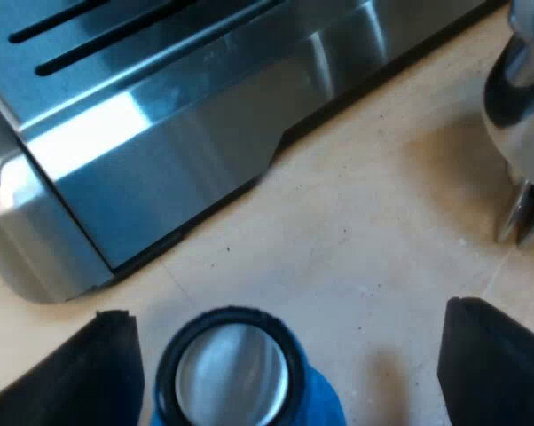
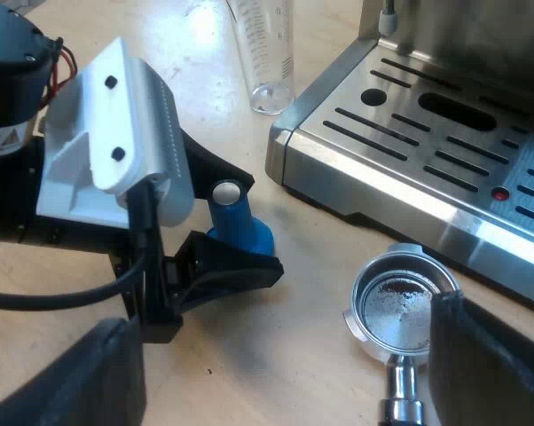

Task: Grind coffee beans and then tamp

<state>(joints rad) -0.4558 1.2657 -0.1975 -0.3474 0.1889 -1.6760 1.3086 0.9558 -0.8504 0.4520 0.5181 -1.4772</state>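
Left gripper [image 1: 285, 311] gapes, its black fingers [image 1: 116, 373] straddling the standing blue tamper [image 1: 236, 377] near the brushed-steel espresso machine [image 1: 160, 133]. Right gripper [image 2: 280, 333] is spread wide over the round metal holder [image 2: 400, 302], which lies on the tan table [image 2: 294, 373].

The left gripper [image 2: 260, 226] flanks a blue cylindrical tamper [image 2: 234, 220] on the pale worktop [image 2: 285, 364]; a round metal holder [image 2: 400, 302] with dark grounds lies beside the steel espresso machine [image 2: 409, 169].
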